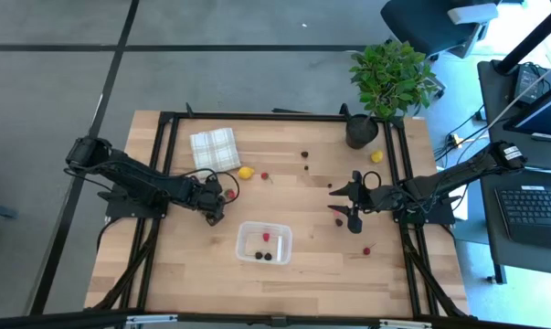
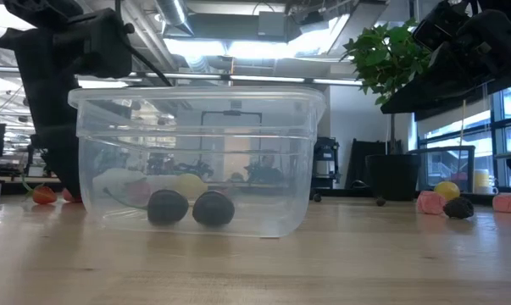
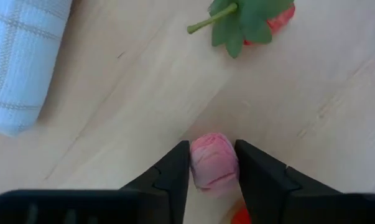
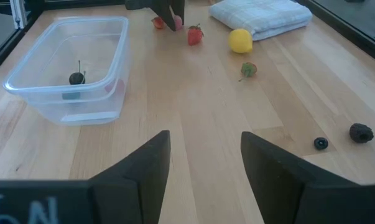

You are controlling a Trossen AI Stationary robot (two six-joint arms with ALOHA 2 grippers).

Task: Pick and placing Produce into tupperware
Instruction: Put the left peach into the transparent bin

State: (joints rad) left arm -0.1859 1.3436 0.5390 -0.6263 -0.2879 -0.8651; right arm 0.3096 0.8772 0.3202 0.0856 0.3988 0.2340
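A few pieces already lie in the tupperware (image 1: 264, 243); most produce remains scattered on the counter (image 1: 302, 274). Beside the checked cloth (image 1: 215, 149), the left gripper (image 3: 213, 167) pinches a pink berry (image 3: 213, 163). The right gripper (image 4: 204, 163) waits spread, beyond the tupperware.

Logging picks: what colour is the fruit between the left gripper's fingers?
Pink fruit, clearest in the left wrist view.
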